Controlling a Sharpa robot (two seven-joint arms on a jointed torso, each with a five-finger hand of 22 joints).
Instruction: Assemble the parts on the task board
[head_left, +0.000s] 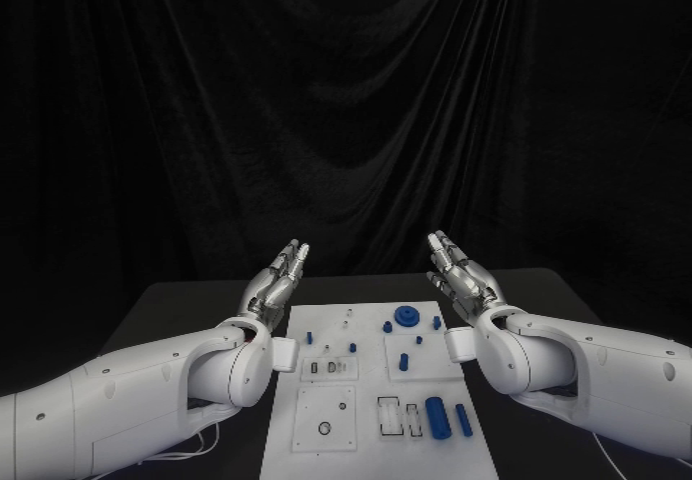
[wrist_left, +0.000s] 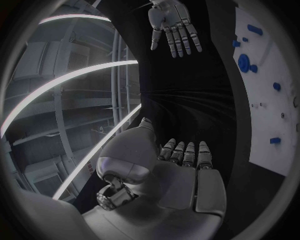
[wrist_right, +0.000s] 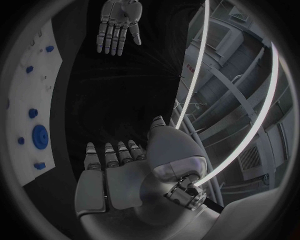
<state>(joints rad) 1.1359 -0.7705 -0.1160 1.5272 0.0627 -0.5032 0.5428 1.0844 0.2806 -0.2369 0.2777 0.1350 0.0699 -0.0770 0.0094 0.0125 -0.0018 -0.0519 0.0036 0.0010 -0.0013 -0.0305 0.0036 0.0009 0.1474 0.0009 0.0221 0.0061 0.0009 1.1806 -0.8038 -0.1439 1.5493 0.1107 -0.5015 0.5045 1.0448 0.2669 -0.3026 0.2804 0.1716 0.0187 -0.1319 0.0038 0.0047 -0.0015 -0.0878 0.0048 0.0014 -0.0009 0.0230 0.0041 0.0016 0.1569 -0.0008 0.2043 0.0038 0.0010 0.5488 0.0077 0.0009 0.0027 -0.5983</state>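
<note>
The white task board (head_left: 368, 420) lies in the middle of the black table. Blue parts rest on it: a round gear-like piece (head_left: 408, 318), a thick cylinder (head_left: 436, 416) and a thin bar (head_left: 463, 419) near the front right, plus small pegs. My left hand (head_left: 278, 279) is raised above the board's far left corner, fingers straight and close together, holding nothing. My right hand (head_left: 459, 275) mirrors it above the far right corner, palm facing inward, empty. In the left wrist view my left hand (wrist_left: 178, 170) is flat and the right hand (wrist_left: 173, 24) faces it; the right wrist view shows my right hand (wrist_right: 122, 172).
The board (wrist_left: 270, 90) carries rectangular cut-outs (head_left: 392, 416) and small holes near its front. Bare black table (head_left: 188, 310) flanks it on both sides. A black curtain hangs behind the table.
</note>
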